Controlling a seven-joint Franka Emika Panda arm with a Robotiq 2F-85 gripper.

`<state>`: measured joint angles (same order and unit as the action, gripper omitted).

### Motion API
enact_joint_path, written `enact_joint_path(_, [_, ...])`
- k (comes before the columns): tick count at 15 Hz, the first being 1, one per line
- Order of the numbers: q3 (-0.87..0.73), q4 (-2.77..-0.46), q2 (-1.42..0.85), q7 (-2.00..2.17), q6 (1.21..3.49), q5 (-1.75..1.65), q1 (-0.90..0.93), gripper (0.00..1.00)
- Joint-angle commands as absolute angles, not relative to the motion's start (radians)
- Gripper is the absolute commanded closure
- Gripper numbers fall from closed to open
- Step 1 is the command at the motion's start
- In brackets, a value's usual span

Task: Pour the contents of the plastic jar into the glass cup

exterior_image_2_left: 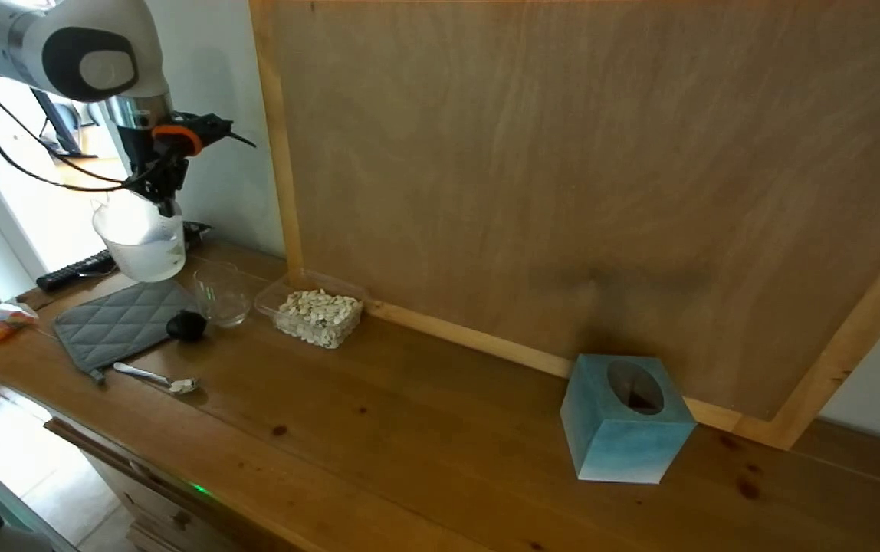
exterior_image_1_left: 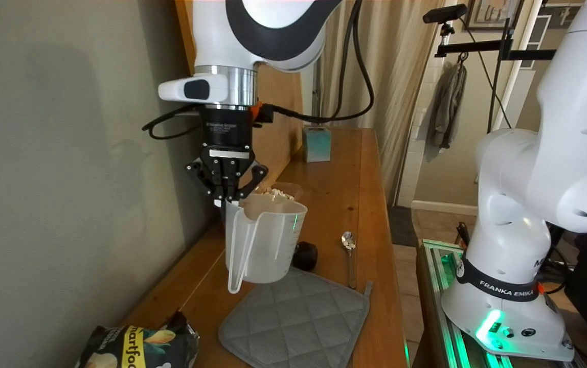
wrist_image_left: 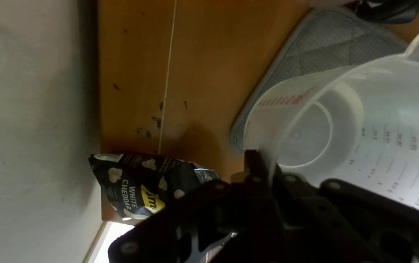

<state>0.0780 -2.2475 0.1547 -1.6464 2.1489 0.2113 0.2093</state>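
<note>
Wooden worktop [exterior_image_2_left: 379, 429], grey wall [exterior_image_1_left: 43, 179] alongside. Plastic jar [exterior_image_1_left: 270, 248] held up over the worktop, slightly tilted; tool [exterior_image_1_left: 225, 201] clamped on its rim, jaws almost together, one finger [wrist_image_left: 255, 162] outside, one inside. Grey quilted pad [exterior_image_1_left: 298, 317] lies lower, nearby. Glass cup [exterior_image_2_left: 223, 303] stands between small dark object [exterior_image_2_left: 186, 326] and tub of pale flakes [exterior_image_2_left: 277, 290].

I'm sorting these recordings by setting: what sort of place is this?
Most likely a home, perhaps its kitchen: a grey quilted pot holder and a white-cheddar snack bag are on a long wooden counter.
</note>
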Motion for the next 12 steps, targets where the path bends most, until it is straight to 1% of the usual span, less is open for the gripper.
enact_joint_path(1, [0.055, -2.236, 0.15, -1.745, 2.139, 0.263, 0.192, 0.99])
enact_joint_path(6, [0.031, -2.232, 0.145, -1.905, 2.122, 0.378, 0.189, 0.99])
enact_joint_path(12, [0.015, -2.232, 0.145, -1.993, 2.105, 0.474, 0.171, 0.99])
